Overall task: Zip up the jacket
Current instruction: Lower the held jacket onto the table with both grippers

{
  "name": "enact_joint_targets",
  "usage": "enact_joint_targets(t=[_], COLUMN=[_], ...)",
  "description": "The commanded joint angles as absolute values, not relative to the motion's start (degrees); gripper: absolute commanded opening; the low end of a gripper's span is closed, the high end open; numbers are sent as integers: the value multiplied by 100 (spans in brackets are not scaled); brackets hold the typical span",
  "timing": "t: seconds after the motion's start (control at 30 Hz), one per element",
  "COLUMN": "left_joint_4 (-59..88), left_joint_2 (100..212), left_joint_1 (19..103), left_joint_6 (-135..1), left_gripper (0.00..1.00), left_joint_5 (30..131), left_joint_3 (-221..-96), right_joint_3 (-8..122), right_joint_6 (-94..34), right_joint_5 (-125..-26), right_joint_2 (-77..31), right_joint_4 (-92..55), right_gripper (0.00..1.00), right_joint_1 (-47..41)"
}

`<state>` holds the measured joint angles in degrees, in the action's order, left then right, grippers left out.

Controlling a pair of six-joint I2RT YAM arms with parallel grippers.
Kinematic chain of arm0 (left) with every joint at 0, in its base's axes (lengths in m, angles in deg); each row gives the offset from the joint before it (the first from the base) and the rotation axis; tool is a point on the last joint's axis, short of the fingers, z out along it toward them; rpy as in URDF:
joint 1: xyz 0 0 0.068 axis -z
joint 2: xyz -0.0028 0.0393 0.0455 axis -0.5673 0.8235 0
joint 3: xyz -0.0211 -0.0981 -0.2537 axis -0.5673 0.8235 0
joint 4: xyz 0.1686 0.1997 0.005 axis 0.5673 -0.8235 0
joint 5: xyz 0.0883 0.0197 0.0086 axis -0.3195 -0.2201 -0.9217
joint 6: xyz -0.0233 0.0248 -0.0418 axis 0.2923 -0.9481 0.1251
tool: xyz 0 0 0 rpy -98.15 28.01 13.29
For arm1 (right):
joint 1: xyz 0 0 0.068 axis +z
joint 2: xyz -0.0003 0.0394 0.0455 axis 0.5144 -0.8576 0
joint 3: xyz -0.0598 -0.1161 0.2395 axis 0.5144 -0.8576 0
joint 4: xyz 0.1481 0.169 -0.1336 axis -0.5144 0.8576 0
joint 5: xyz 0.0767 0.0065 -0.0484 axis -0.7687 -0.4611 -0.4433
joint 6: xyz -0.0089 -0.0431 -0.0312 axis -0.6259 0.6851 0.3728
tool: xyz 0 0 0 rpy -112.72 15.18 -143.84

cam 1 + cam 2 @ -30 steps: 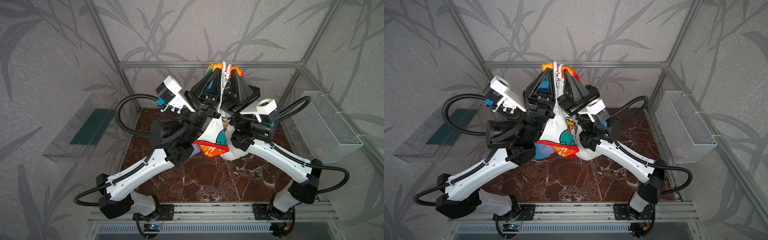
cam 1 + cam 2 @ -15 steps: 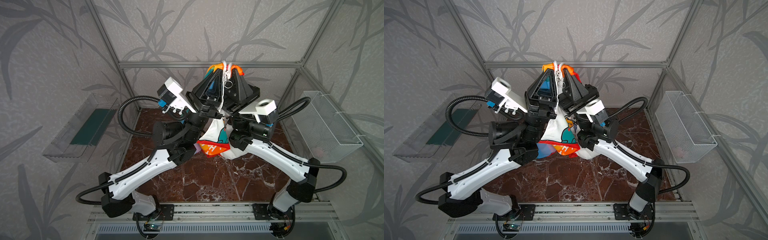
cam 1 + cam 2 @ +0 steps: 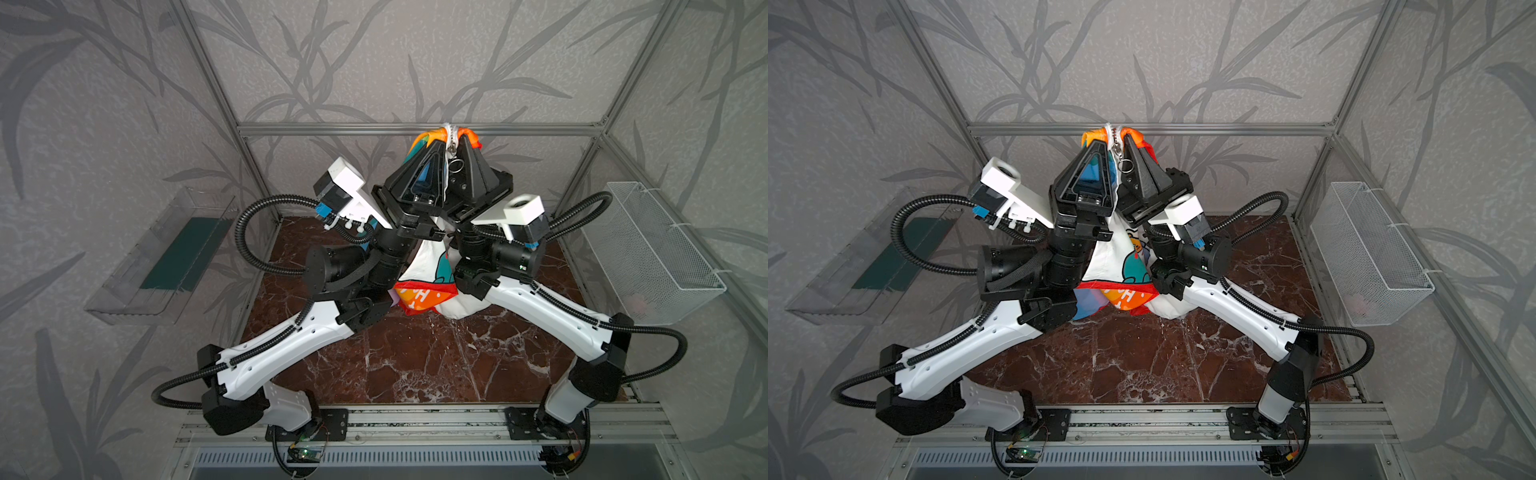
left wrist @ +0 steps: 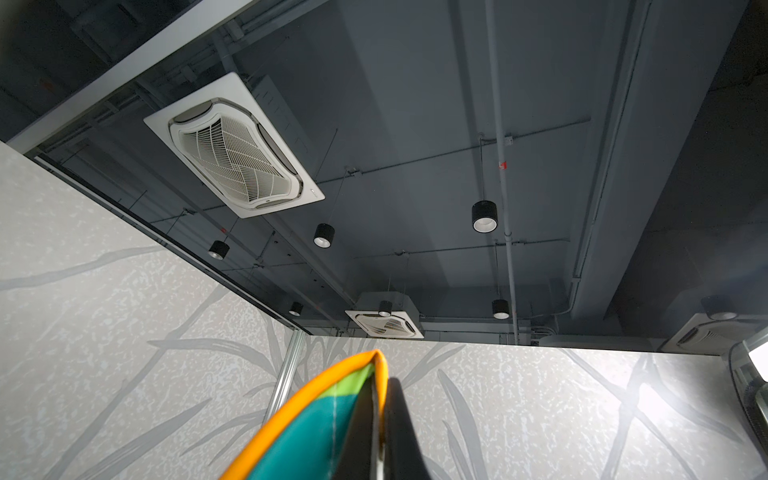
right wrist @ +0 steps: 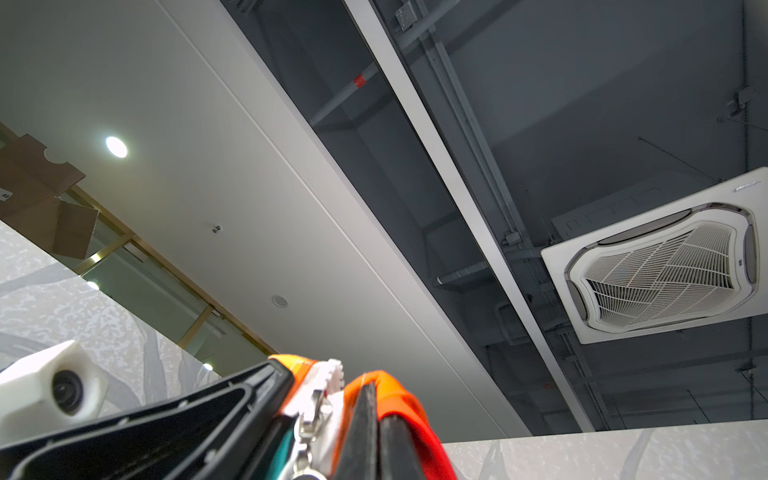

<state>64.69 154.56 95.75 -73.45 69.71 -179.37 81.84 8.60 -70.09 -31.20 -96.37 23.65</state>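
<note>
Basket with pale blur inside, tray with green mat, jacket aloft.

Enclosure: grey wall panels with a darker leaf print, held in an aluminium frame. Tabletop is dark red-brown marble with white veins; a metal rail runs along its near edge. Clear plastic tray with a green pad hangs on the left wall, white wire basket on the right wall.

Wrist views show the room above: dark grey ceiling, white air-conditioning cassette, black pendant lamps, a lit recessed light in a white strip.
</note>
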Motion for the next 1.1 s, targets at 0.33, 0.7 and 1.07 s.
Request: enact_joint_targets(t=[0.33,0.7,1.07], left_joint_4=[6536,5090,3331], left_joint_2=[15467,15050,14378], left_joint_1=[9672,9611,6840], left_joint_6=[-8207,-8683,-6224], left_gripper=[0,0,0], left_joint_5=[6917,6230,6546], left_joint_3=[-17801,-18073,-16356], right_joint_3=[8365,7472,5549], right_joint_6=[787,1285,-1201], right_joint_5=[-6894,-5914,-5653], right_joint_2=[-3056,-2406,-1564], right_joint_4=[-9854,-9272,-5536], right_gripper=[0,0,0], right_joint_1=[2499,2442,625])
